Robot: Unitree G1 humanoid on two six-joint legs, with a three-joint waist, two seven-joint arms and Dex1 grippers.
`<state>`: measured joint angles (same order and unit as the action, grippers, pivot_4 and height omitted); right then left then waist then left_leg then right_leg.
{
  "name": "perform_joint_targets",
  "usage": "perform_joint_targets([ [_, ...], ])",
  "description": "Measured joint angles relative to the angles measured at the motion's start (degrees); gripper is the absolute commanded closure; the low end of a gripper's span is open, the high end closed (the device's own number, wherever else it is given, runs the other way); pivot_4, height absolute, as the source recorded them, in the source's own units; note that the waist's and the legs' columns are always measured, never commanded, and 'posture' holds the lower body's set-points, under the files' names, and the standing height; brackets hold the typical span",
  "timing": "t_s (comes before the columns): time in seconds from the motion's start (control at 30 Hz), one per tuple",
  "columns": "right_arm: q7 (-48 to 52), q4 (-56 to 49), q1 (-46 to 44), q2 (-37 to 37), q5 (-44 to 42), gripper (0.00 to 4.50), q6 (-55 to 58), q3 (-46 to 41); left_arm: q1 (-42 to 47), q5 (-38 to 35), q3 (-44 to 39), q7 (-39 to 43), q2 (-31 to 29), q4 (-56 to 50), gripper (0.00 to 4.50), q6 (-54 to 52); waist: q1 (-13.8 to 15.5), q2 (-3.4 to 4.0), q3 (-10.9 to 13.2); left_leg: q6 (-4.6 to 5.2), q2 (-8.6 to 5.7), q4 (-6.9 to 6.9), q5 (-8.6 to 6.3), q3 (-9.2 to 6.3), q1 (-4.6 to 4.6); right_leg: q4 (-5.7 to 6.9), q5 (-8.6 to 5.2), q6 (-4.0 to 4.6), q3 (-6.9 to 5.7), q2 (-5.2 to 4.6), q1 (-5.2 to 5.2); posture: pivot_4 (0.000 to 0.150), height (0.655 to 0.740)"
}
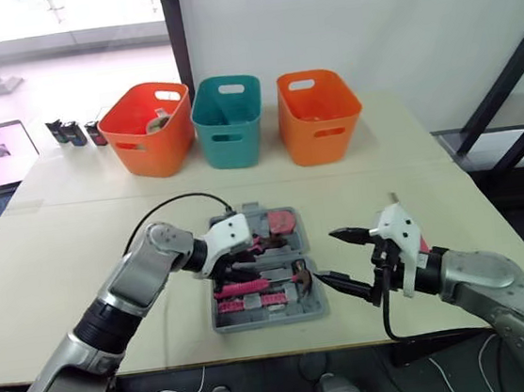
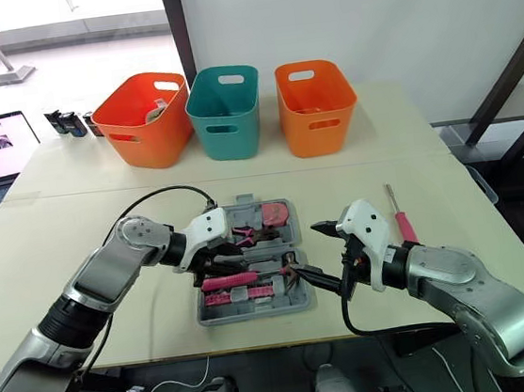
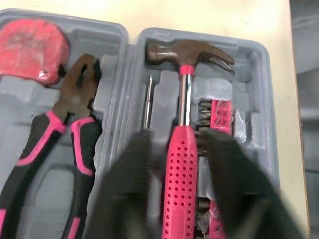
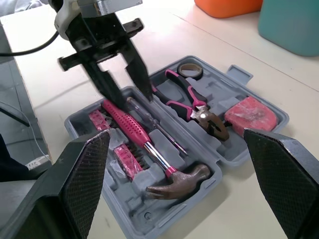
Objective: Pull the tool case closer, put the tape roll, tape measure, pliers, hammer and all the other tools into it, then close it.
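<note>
L gripper (image 4: 130,97) astride hammer (image 3: 180,149), R wrist view: tape roll (image 4: 191,76) in case (image 4: 164,211)

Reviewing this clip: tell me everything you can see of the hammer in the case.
The hammer is a claw hammer: dark brownish metal head, shiny steel shank, pink dimpled grip. It lies flat in a moulded recess of the grey tool case, in the half nearer the robot, head toward the robot's right. A slim screwdriver lies along one side, a pink bit holder along the other. The left gripper is closing, straddling the grip; contact cannot be told.
</note>
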<state>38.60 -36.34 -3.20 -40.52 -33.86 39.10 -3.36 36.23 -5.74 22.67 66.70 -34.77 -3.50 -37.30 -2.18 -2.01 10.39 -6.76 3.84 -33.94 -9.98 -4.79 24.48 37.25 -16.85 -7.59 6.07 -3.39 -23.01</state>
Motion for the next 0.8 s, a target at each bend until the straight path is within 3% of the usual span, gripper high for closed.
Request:
perform_joint_targets([
  [0.03,0.00,0.00,0.00,0.00,0.01,0.00,0.00,0.01,-0.33,-0.31,-0.44,-0.30,0.26,0.14,4.47,0.40,-0.02,0.00,0.00,0.00,0.00,0.00,0.00,0.00,0.00,0.00,0.00,0.00,0.00,0.00,0.00,0.150,0.7400],
  [0.4,-0.55,0.09,0.43,0.00,0.50,0.00,0.00,0.08,-5.17,-2.01,-1.34,-2.25,4.16,4.57,4.47,5.46,-0.16,0.01,0.00,0.00,0.00,0.00,0.00,0.00,-0.02,0.02,0.01,-0.01,0.00,0.01,0.01,0.150,0.7400],
  [0.8,-1.71,0.06,2.29,-0.16,0.48,0.00,0.58,-0.18,-7.18,1.80,-0.31,-4.90,5.81,11.40,4.47,14.86,-0.09,0.06,-0.04,0.00,0.00,-0.01,0.00,0.00,-0.14,-0.01,0.00,0.01,0.00,0.00,0.16,0.150,0.7400],
])
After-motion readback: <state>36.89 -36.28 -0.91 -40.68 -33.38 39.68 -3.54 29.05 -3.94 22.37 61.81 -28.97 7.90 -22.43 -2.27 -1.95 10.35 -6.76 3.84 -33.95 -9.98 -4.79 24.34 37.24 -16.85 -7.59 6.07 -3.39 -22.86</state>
